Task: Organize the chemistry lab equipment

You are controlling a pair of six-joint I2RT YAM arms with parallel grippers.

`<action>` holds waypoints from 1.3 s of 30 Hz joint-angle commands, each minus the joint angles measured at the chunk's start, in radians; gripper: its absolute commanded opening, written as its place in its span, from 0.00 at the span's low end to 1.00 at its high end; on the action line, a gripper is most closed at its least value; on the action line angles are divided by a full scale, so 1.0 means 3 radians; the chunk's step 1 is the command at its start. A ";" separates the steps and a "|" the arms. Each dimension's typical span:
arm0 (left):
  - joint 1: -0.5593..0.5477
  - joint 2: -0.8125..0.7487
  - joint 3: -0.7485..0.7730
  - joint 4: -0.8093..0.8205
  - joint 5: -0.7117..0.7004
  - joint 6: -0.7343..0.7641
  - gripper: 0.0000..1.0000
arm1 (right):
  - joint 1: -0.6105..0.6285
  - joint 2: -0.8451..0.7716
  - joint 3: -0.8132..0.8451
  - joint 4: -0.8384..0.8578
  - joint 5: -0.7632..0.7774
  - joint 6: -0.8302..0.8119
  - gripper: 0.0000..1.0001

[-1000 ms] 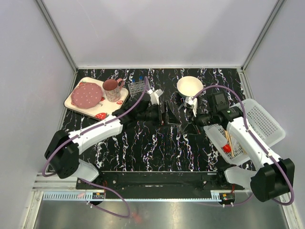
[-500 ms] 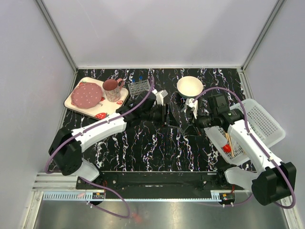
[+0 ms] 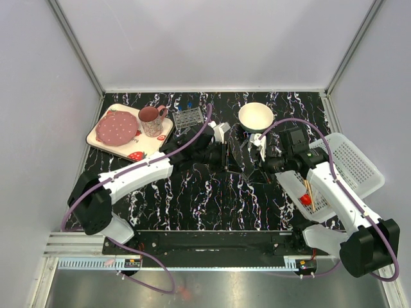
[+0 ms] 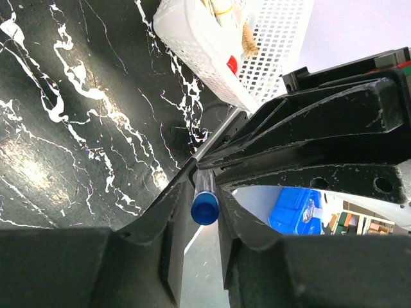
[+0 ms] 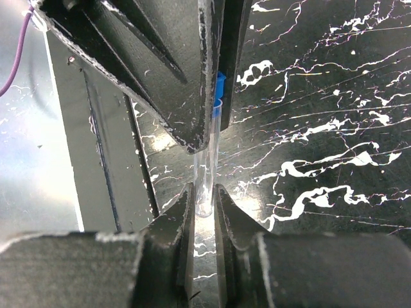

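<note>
At the back, just left of the middle, the tube rack (image 3: 187,117) stands beside the tray, on the left arm's side; we judge that is why the tube is changing hands. The left gripper (image 4: 205,192) has its fingers drawn in on the capped end of the blue-capped tube (image 5: 207,154). They seem to touch the cap on both sides, though we cannot say how firmly. The tube hangs above mid-table, spanning both grippers. The right gripper (image 5: 204,196) is clenched on its rounded end, steadying it. Farther right, the white basket (image 3: 359,160) holds the wooden sticks (image 3: 309,190). A second ago the left arm sat farther left with its jaws wide; it has since reached across and closed.
</note>
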 commanded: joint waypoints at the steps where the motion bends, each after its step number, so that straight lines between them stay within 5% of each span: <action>1: -0.0019 0.0013 0.0107 0.0181 0.0004 -0.0013 0.25 | 0.0045 -0.0031 0.0006 0.0092 -0.0029 -0.0067 0.12; 10: -0.0019 -0.0022 0.0051 0.0283 0.0034 -0.0024 0.15 | 0.0065 0.0010 0.0026 0.0087 0.0022 -0.0067 0.18; 11: -0.0019 -0.0043 0.0050 0.0248 -0.0036 0.0017 0.14 | 0.0065 0.0026 0.0041 0.0092 0.0032 -0.0052 0.24; 12: -0.0014 -0.0063 0.0050 0.0181 -0.0123 0.0073 0.14 | 0.0065 0.0046 0.0072 0.0082 0.0053 -0.0016 0.46; 14: 0.0001 -0.0125 0.0162 -0.0186 -0.0490 0.0373 0.13 | 0.0055 0.0087 0.0291 0.0056 0.0195 0.0117 0.72; 15: 0.0057 -0.0145 0.0214 -0.0329 -0.0624 0.0482 0.13 | 0.0009 0.0158 0.0403 -0.0050 0.0236 0.0122 0.95; 16: 0.0103 -0.0171 0.0300 -0.0563 -0.0752 0.0670 0.13 | -0.0021 0.0194 0.0637 -0.0117 0.0303 0.0153 1.00; 21: 0.0608 -0.0171 0.0566 -0.0888 -0.1376 0.1136 0.14 | -0.0338 0.0388 0.1018 -0.0241 0.0278 0.0281 1.00; 27: 0.1105 0.0248 0.1138 -0.1026 -0.1796 0.1607 0.14 | -0.0441 0.0353 0.0645 0.0040 0.0446 0.0347 1.00; 39: 0.1427 0.1587 0.2304 -0.0801 -0.2241 0.2124 0.14 | -0.0518 0.0337 0.0369 0.0271 0.0437 0.0378 1.00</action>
